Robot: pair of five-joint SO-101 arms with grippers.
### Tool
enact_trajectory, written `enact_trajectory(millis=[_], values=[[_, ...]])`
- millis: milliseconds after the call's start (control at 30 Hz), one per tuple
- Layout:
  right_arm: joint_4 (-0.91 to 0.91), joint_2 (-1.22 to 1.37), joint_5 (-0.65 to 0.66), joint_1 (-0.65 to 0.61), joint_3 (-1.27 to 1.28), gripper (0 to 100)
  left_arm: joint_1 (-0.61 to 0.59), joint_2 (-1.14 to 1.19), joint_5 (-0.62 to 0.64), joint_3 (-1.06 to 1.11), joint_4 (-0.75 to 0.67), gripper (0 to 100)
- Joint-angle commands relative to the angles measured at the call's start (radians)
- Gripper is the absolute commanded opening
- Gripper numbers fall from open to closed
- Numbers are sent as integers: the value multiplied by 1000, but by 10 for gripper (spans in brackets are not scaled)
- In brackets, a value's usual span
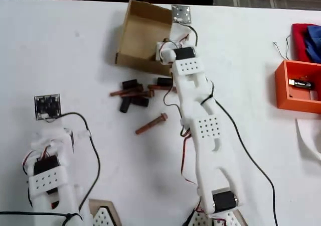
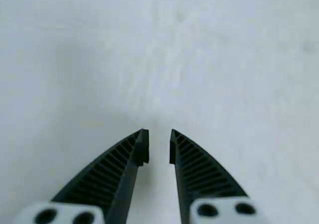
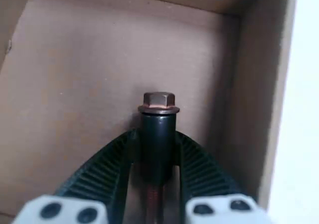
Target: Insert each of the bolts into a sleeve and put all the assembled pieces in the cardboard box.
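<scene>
While the left gripper [image 2: 159, 145] sits over the near side of the bench [image 2: 159, 45], jaws a narrow slit apart and empty, a loose bolt [image 1: 151, 124] and spare sleeves [image 1: 131, 103] lie mid-bench; farther off, the right gripper [image 3: 158, 137] clamps a sleeve [image 3: 157, 127] with its bolt [image 3: 158, 100] through it, long axis in line with the fingers, head pointing at the cardboard box [image 3: 75, 59] floor just beyond; letting go looks next.
</scene>
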Motion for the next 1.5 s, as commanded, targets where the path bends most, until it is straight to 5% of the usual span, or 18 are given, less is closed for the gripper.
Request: enact_trajectory(millis=[0, 300, 767, 967, 1200, 1467], values=[[-25, -13, -9, -4, -3, 22, 11, -5, -11, -5, -20, 98], [-18, -13, -9, -28, -3, 112, 11, -5, -11, -5, -20, 98], [65, -127, -3, -10, -195, 111, 11, -5, -11, -5, -20, 98], [87, -179, -5, 93, -245, 111, 11, -5, -11, -5, -20, 98], [4, -59, -2, 214, -141, 20, 11, -5, -11, -5, -20, 98], [-88, 99, 25, 154, -137, 21, 11, -5, -11, -5, -20, 98]])
